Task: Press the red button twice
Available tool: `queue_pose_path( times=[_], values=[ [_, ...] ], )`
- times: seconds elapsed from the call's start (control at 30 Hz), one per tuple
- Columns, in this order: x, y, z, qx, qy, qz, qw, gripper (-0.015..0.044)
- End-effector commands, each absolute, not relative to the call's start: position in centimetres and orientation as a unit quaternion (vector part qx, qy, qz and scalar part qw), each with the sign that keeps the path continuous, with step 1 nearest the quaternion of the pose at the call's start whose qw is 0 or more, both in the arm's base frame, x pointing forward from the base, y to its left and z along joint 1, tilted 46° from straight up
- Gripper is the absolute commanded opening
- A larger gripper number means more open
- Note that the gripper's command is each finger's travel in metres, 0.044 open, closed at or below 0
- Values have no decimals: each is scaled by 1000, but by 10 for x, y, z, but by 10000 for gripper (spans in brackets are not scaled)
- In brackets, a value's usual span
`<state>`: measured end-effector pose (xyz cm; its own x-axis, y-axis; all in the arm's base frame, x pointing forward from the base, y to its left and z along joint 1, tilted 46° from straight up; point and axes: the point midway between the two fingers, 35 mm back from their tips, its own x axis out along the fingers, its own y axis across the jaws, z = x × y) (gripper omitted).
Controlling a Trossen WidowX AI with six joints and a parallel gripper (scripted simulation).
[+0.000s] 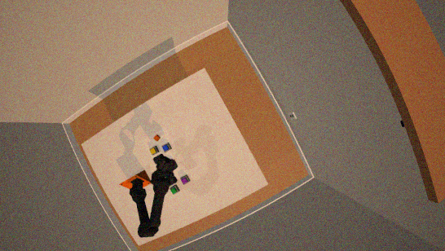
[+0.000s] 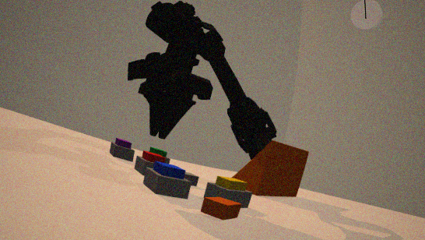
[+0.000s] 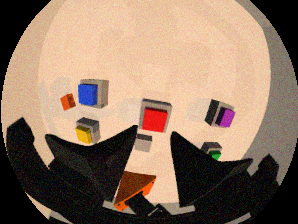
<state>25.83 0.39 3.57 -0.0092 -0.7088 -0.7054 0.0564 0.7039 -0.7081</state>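
Just ahead of the fingertips in the wrist view, the red button (image 3: 154, 119) sits nearly centred in the gap between the two dark fingers, with the gripper (image 2: 160, 134) hanging above the cluster and clear of it, its tip pointed down and a little toward the buttons. The fingers stand about half open and hold nothing; narrowing them to a blunt tip suits a press, and I judge neither press is made yet. To the left of the fingers lie the yellow button (image 3: 85, 132) and the blue button (image 3: 91, 94), with the small orange block (image 3: 67, 102) just beyond them; to the right lie the purple button (image 3: 224, 116) and, closer in, the green button (image 3: 213, 152). In the exterior view the green cap sits just behind the red one, so the descent wants to be straight and centred on the red cap, fingers drawn close together so neither strays onto a neighbour. Push until the cap bottoms out, lift clear so it springs back, then repeat on the same spot without drifting sideways
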Motion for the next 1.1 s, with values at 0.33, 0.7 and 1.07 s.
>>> queue_pose_path(
  times=[0.33,0.7,1.07],
  values=[
    [256,0,33,-256,649,-291,655,20],
    [256,-12,21,-256,649,-291,655,20],
    [256,-24,10,-256,649,-292,655,20]
  ],
)
